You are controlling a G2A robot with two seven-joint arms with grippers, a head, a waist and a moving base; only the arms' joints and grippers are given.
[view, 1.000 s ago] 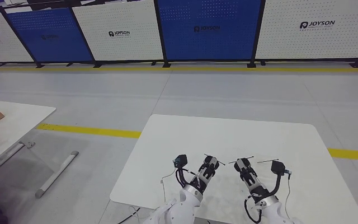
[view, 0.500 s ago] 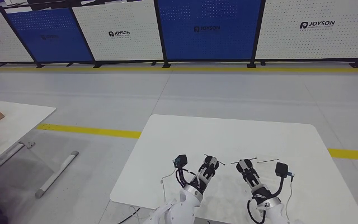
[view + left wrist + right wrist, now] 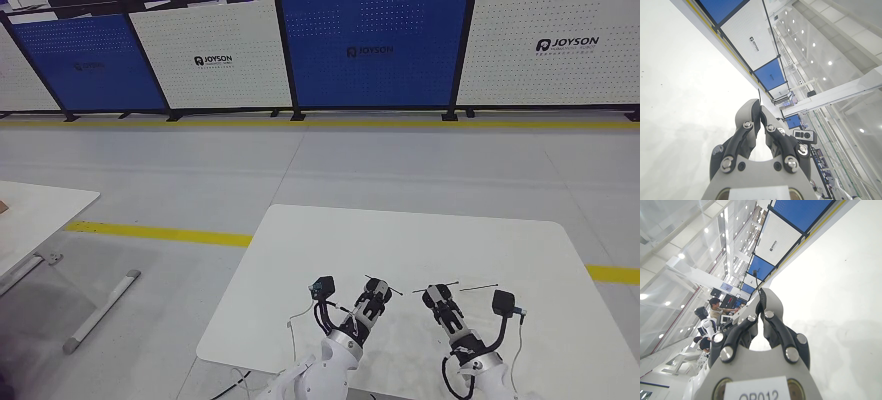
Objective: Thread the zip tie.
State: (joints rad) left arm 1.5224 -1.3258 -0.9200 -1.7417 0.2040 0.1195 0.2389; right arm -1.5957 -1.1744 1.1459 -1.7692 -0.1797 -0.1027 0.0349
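We judge the main risk to be a missed insertion: the thin zip tie tail point(image 3: 759, 94) can flex or slip off line, and it sits apart from the zip tie head point(image 3: 754, 272) above the bench point(image 3: 420, 240). The left gripper point(image 3: 759, 108) has its jaws clamped on the tail. The right gripper point(image 3: 761, 297) has its jaws clamped just below the head.

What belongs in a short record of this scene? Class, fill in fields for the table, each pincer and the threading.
Surface: white table
Left pincer: shut on a thin black strip, whose tip pokes past the fingertips
Right pincer: shut on the zip tie, with the head end sticking out
Position: both pincers side by side above the table's near edge, apart
Threading: not yet done
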